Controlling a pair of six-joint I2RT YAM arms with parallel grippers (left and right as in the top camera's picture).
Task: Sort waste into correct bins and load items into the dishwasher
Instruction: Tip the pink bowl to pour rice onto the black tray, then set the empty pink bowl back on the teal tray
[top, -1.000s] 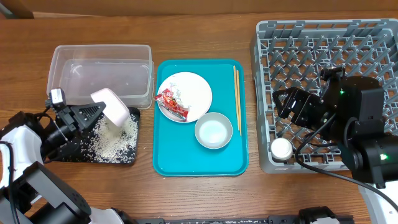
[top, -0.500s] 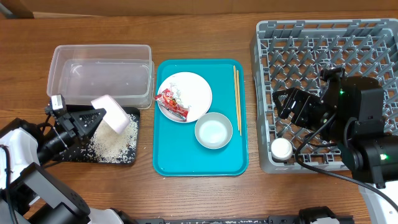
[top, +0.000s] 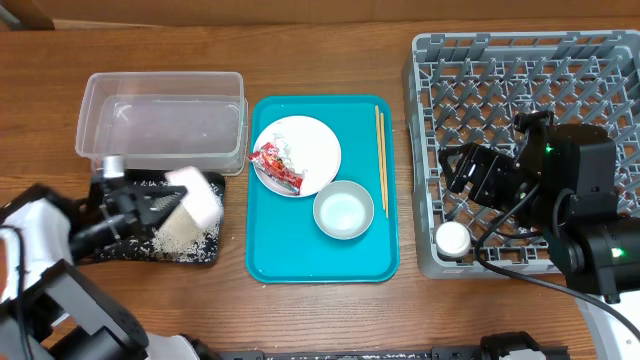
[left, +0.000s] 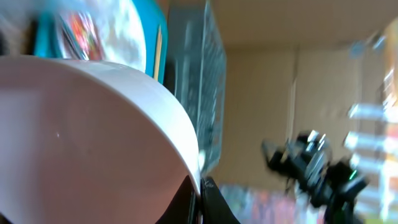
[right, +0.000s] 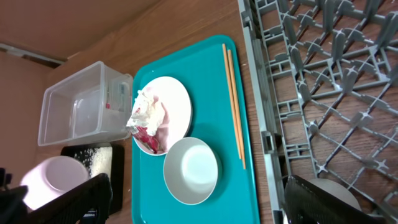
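Note:
My left gripper (top: 160, 205) is shut on the rim of a pale pink bowl (top: 196, 198), held tilted over the black tray (top: 205, 252) with loose rice (top: 180, 235). The bowl fills the lower left of the left wrist view (left: 87, 137). A clear tub (top: 160, 125) stands behind the tray. On the teal tray (top: 290, 262) sit a plate (top: 310, 145) with the red wrapper (top: 274, 166) and the white tissue (right: 144, 112), a white bowl (top: 343, 210) and chopsticks (top: 381, 155). My right gripper (top: 462, 168) is open and empty over the grey dish rack (top: 425, 70), where a small cup (top: 452, 238) sits.
The wooden table (top: 320, 40) runs around everything. The dish rack's near wall (right: 267, 149) stands beside the teal tray's right edge.
My left gripper has carried the pink bowl right and slightly toward the front over the black tray. The rice pile looks smaller, partly hidden under the bowl. The right arm is still.

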